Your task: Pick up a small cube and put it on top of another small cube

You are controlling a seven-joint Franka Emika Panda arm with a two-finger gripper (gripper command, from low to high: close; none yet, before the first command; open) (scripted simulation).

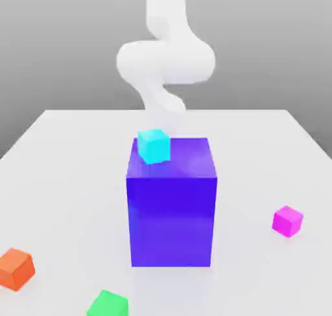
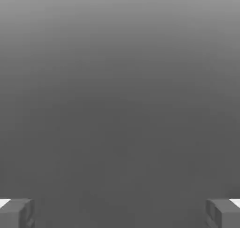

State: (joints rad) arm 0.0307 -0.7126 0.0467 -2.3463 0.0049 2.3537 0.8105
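The pink cube (image 1: 288, 220) sits on the white bench (image 1: 65, 172) toward the exterior view's right, well apart from everything else, with open bench on all sides. The green cube (image 1: 107, 304) lies at the near edge toward the exterior view's left, with the orange cube (image 1: 15, 268) near it. Between them stands the big blue block (image 1: 171, 204), carrying the cyan cube (image 1: 154, 146) on a top corner. The arm (image 1: 165, 61) rises behind the block, far from both task cubes.

In the hand view the claw (image 2: 120, 213) is spread wide, its two fingertips (image 2: 16, 213) at opposite edges with nothing between them; it holds nothing.

The pink cube looks rigid, plain-faced and small, so it is probably light and will not deform under a squeeze. Its flat, parallel sides make the natural hold: come down from above, fingers on two opposite vertical faces, centred so it does not twist. It sits slightly turned to the bench edges, so the wrist likely needs a matching turn. Smooth faces may slip if gripped near an edge or corner. Being so light, it could also skid if one finger touches first. The green cube offers only a small landing face, so the release needs to be low and square.
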